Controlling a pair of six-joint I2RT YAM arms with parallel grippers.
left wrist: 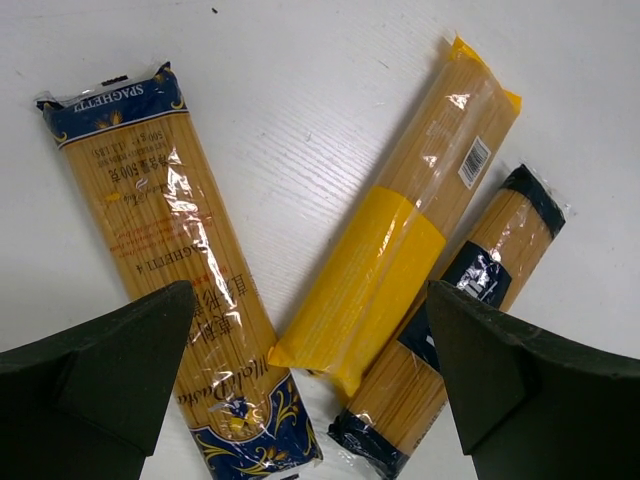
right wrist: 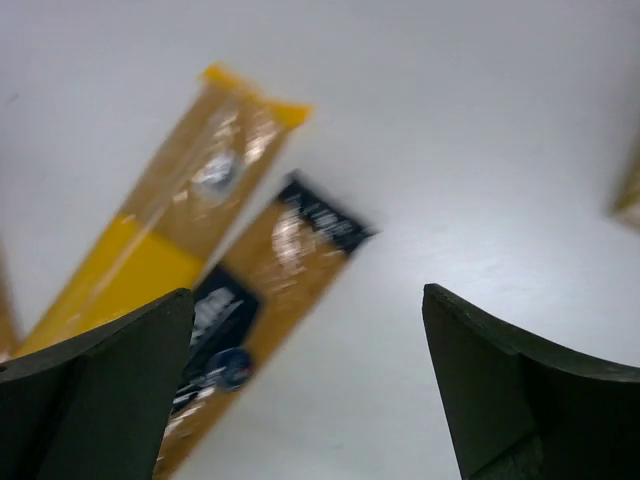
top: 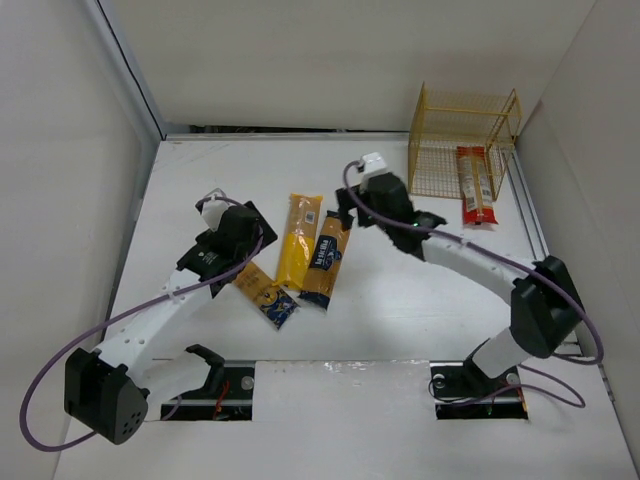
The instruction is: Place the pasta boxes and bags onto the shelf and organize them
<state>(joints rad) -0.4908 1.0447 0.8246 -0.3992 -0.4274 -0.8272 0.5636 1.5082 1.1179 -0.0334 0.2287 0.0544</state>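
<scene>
Yellow bag [left wrist: 390,260] beneath left gripper [left wrist: 308,290], jaws wide apart, empty, right gripper [right wrist: 306,292] likewise wide, empty, blue-and-tan pack [right wrist: 270,270] beneath it.

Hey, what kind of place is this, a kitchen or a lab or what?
Most likely a robot lab test cell, not a kitchen: a white table boxed in by plain white walls, a left arm and right arm bolted at its near edge, and a small wire shelf.
</scene>
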